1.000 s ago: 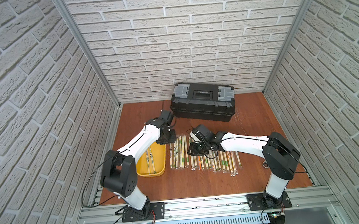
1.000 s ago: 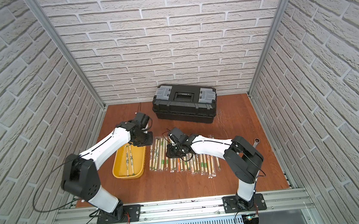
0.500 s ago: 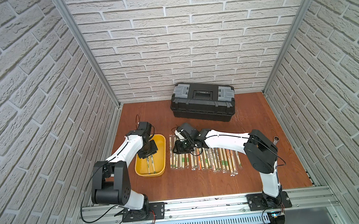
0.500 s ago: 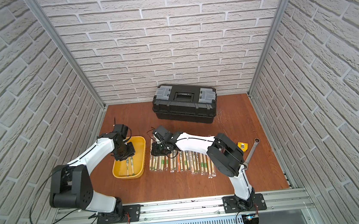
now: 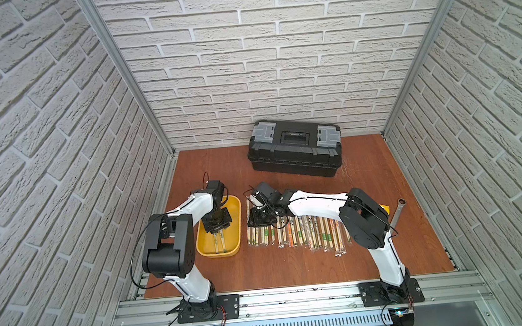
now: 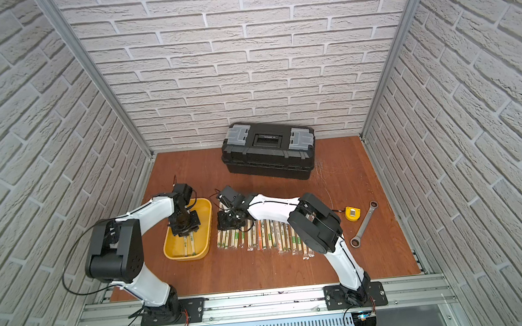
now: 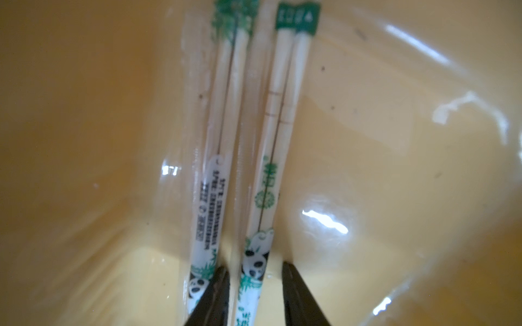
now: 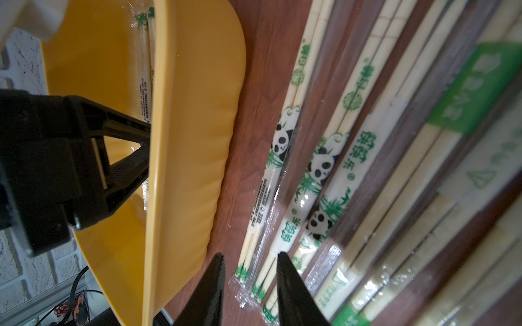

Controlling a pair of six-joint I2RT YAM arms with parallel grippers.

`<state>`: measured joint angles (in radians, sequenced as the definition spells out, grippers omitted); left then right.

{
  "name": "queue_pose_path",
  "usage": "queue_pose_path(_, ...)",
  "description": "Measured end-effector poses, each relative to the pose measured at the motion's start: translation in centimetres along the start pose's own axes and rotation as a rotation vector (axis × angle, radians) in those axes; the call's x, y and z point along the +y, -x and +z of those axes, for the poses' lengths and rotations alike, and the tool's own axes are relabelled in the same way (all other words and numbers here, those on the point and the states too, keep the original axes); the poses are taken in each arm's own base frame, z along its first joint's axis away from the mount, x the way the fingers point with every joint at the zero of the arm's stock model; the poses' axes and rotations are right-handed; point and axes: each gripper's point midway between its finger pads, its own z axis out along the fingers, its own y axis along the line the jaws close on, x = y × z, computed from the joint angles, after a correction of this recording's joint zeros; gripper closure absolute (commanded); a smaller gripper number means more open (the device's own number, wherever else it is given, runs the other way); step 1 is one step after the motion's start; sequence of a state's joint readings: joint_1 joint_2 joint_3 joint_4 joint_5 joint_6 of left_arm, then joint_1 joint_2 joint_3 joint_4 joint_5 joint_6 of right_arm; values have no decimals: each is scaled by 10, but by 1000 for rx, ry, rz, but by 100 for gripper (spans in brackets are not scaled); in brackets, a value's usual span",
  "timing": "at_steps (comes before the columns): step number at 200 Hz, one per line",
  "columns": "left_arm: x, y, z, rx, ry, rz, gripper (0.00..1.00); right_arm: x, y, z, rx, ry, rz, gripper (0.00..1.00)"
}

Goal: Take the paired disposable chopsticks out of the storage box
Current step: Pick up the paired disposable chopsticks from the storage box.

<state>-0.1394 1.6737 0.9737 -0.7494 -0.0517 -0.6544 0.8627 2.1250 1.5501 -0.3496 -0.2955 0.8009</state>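
While its two dark fingertips stand apart on either side of one sleeved pair, the left gripper [image 7: 253,266] reaches down into the shallow yellow plastic storage box [image 5: 202,241] without clamping anything; a sliver of yellow floor shows between that pair and one fingertip [image 7: 296,290]. Two of the paired disposable chopsticks [image 7: 271,158], thin pale bamboo in clear plastic sleeves printed with green bamboo and pandas, lie side by side lengthwise on the box floor. The one the jaws straddle is just beside its neighbour [image 7: 223,135]. The right gripper [image 8: 250,255] hangs low over the brown wooden table [image 5: 295,265] just outside the box wall, jaws likewise parted and gripping nothing, with the ends of the two nearest sleeved pairs lying between its fingertips. Those two belong to a long row of sleeved chopstick pairs [image 5: 299,232] laid flat and parallel, which starts just beside the box and runs toward the table's right edge. The box itself sits near the left edge, nearer the front than the back. A large black plastic toolbox with grey latches [image 5: 294,149] stands closed along the back edge, well apart from both grippers. Near the right edge, in a top view, lie a small yellow tape measure [image 6: 352,212] and a long grey metal wrench [image 6: 363,222], close to each other.
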Motion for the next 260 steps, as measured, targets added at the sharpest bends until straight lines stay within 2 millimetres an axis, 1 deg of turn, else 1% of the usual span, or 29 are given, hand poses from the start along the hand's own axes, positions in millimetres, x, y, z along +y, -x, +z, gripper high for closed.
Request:
queue_pose_path(17, -1, 0, 1, 4, -4, -3, 75, 3, 1, 0, -1, 6, -2, 67)
queue_pose_path(38, -4, 1, 1, 3, -17, -6, 88, 5, 2, 2, 3, 15, -4, 66)
queue_pose_path(60, -5, 1, 1, 2, -21, -11, 97, 6, 1, 3, 9, 18, -4, 67)
queue_pose_path(70, -5, 1, 1, 3, -21, -12, 100, 7, 1, 3, 9, 20, -6, 67)
queue_pose_path(105, -5, 2, -1, -1, -23, -12, 100, 9, 2, 6, 11, 24, -4, 67)
queue_pose_path(137, -3, 1, -8, -12, -19, -11, 100, 14, 3, 5, 8, 33, -6, 66)
queue_pose_path(154, -2, 4, -19, -29, -22, -6, 100, 19, 6, 6, 4, 44, -11, 67)
queue_pose_path(174, -6, 12, -38, -72, -44, 4, 100, 25, 9, 10, 5, 56, -16, 67)
queue_pose_path(203, -10, 23, -70, -143, -82, 19, 100, 26, 8, 18, 17, 58, -10, 66)
queue_pose_path(231, -16, 28, -95, -191, -108, 50, 100, 27, 9, 18, 19, 62, -9, 67)
queue_pose_path(260, -36, 23, -111, -220, -133, 131, 100, 27, 9, 18, 18, 61, -7, 67)
